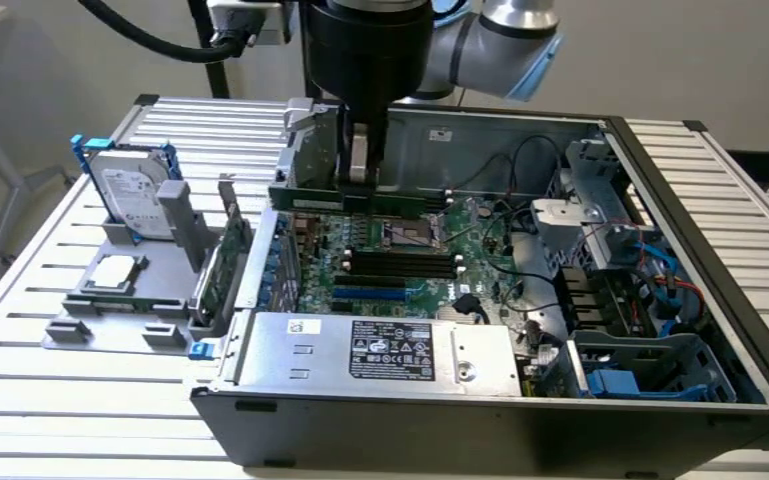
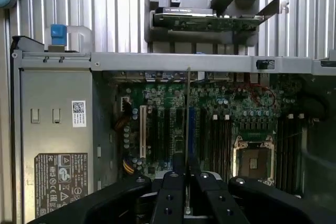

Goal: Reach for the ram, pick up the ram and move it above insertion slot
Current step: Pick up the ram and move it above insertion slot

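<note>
Item: open computer case [image 1: 704, 330], lying on its side on the slatted metal table [image 1: 77, 400], motherboard [image 1: 398, 265] facing up. A grey power supply [image 1: 384, 350] with a dark label is sitting along the near wall of the case.

Item: the claw [image 1: 359, 170], hanging from the arm straight down over the motherboard, toward the far wall of the case. Its two fingers [image 1: 357, 155] are clamping together on the ram [image 1: 357, 200]. The wrist view is showing the same grip edge-on: the claw [image 2: 181, 179] is pinching the ram [image 2: 187, 119], which is appearing as a thin line running away from the camera.

Item: the ram, a long green stick, being held level and lengthwise, raised above the board. The dark memory slots [image 1: 398, 262] are lying below it and slightly nearer the viewer; the ram is not touching them.

Item: grey fixture [image 1: 124, 290] on the table at the exterior view's left, carrying a silver hard drive [image 1: 131, 195] in a blue frame, standing upright, and a green expansion card [image 1: 231, 260] standing just beside the case.
</note>
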Tool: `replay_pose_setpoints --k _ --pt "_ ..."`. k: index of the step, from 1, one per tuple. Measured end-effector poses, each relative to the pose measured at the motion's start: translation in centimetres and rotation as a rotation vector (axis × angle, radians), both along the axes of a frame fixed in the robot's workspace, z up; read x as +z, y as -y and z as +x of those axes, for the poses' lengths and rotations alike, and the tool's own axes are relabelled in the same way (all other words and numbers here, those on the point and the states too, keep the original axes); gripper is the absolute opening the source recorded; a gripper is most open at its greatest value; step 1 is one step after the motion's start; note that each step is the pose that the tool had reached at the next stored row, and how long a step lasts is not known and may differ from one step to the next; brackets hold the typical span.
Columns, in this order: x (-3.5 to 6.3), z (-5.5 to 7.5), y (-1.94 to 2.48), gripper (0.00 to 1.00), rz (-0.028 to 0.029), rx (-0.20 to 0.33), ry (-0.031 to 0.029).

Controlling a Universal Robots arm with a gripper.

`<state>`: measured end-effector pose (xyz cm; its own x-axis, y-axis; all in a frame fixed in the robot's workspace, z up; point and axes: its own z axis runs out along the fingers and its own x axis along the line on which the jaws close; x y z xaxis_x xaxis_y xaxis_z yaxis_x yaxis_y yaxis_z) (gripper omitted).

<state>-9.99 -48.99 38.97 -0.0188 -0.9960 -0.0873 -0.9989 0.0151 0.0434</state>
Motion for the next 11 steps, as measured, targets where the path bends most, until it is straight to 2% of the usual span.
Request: replay_pose_setpoints --k 2,5,9,11 --pt "-0.03 0.8 -0.31 0.14 -0.0001 0.000 0.0000" --pt "-0.08 1.8 -1.01 0.14 0.0000 0.000 0.0000" --pt "-0.23 2.9 -2.17 0.14 -0.0006 0.000 0.0000" --pt "-0.37 3.3 -2.90 0.14 -0.0017 0.000 -0.0001"
